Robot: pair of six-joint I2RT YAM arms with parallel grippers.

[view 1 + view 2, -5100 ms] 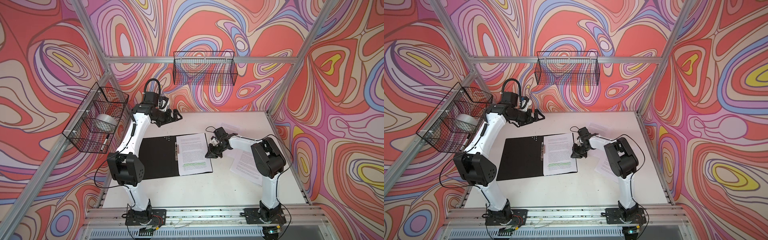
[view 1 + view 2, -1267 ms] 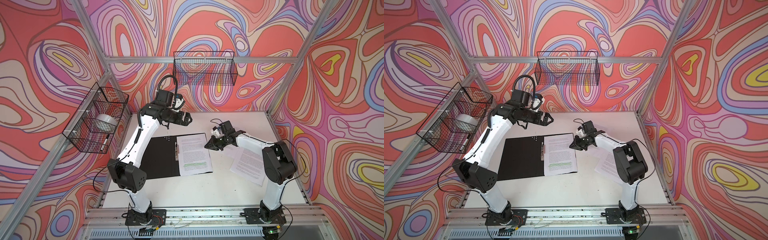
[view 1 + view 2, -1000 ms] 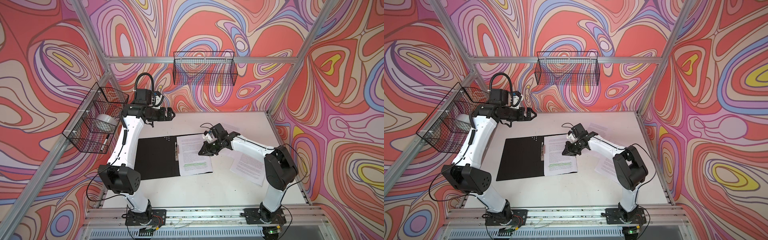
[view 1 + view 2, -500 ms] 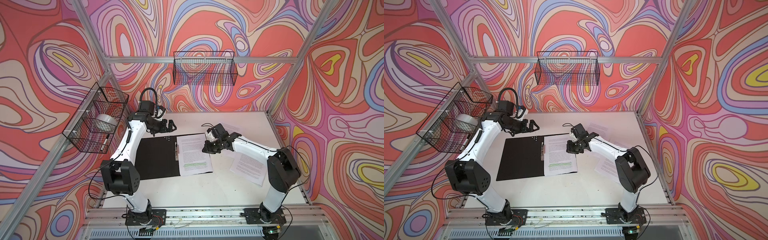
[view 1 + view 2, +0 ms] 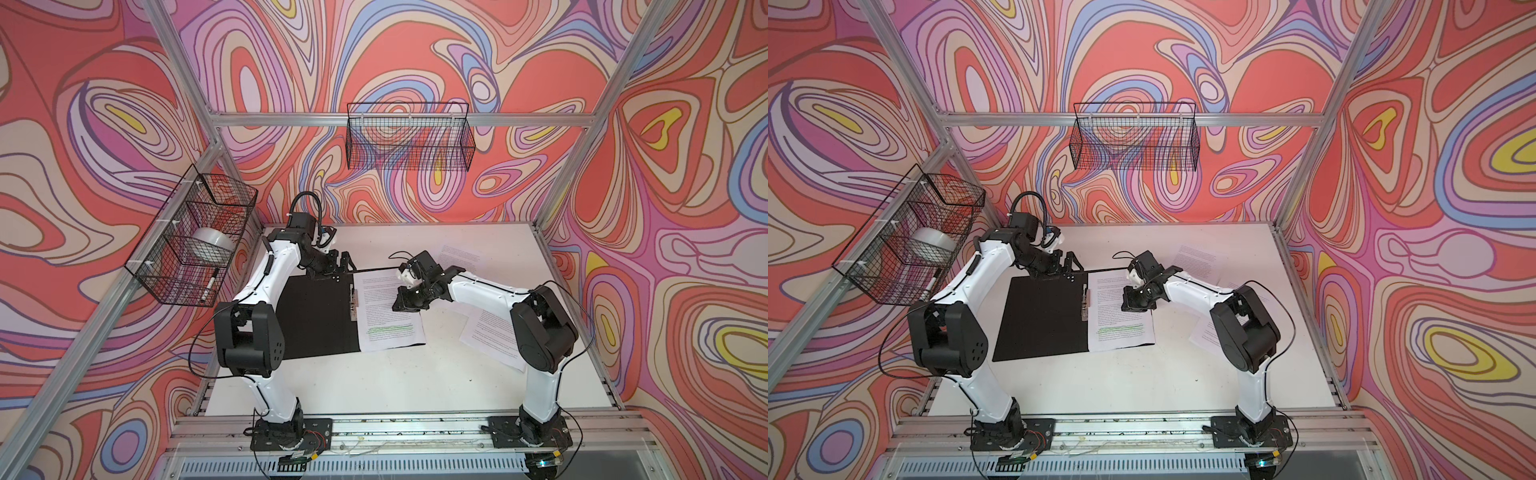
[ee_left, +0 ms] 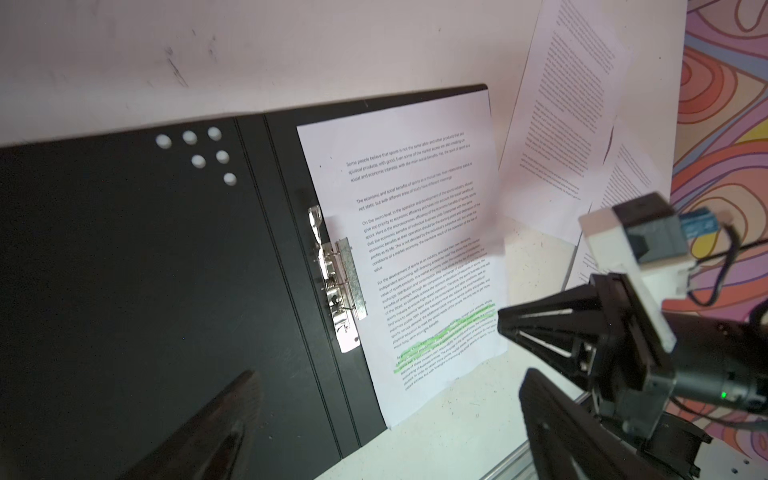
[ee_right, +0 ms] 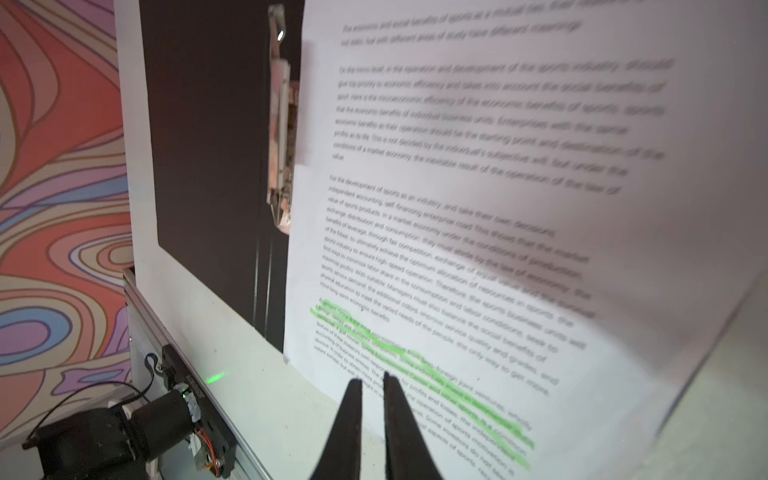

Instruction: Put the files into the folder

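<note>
The folder lies open on the table, black inside up, with a metal spine clip down its middle. One of the files, a sheet with green highlighted lines, rests on its right half. Two more sheets lie on the table, one at the back right and one to the right. My left gripper hovers open over the folder's far edge, holding nothing. My right gripper is shut and empty above the highlighted sheet's right edge.
A wire basket on the left wall holds a tape roll and a pen. Another wire basket hangs on the back wall. Aluminium frame posts stand at the table's corners, and a rail runs along the front.
My left arm has swung in and come down from near the back-left wall to the folder's far edge, still open. My right gripper has stayed shut over the highlighted sheet, rising a little and moving inward.
</note>
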